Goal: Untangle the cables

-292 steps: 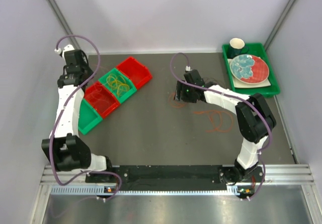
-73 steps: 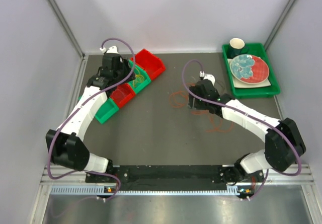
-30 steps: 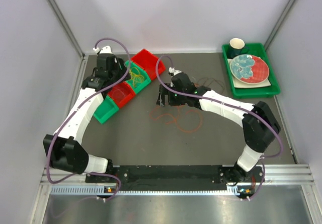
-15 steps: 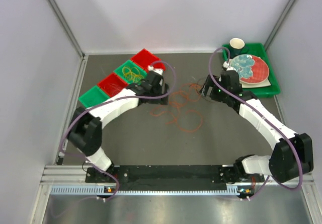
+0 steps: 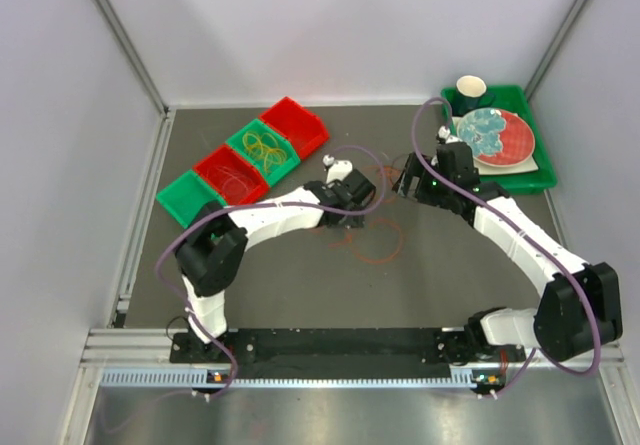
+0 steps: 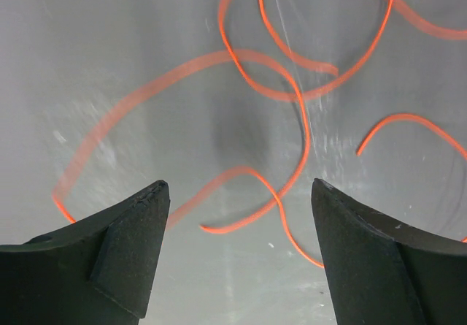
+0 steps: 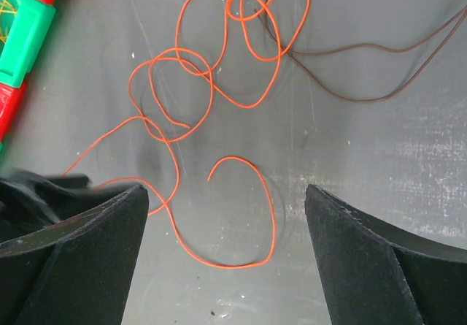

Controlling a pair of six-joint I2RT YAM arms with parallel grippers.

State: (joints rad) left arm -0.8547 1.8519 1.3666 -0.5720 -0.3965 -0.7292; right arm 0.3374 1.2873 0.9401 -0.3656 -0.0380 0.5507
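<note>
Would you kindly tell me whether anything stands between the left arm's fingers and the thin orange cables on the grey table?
Nothing visible does. The left fingers are open directly above the thin orange cables, which lie loose on the grey table, with only air between.

In the left wrist view the orange cables [image 6: 305,131] smear into a blur on their left side and run off the top and right edges, so not all their ends can be traced. In the right wrist view the dark brown cable [image 7: 372,100] to the right of the orange cables leaves by the top and right edges. The bins [image 7: 25,29] to their left are cropped, and a black shape [image 7: 40,186] below them is half hidden behind the claw on the left.
</note>
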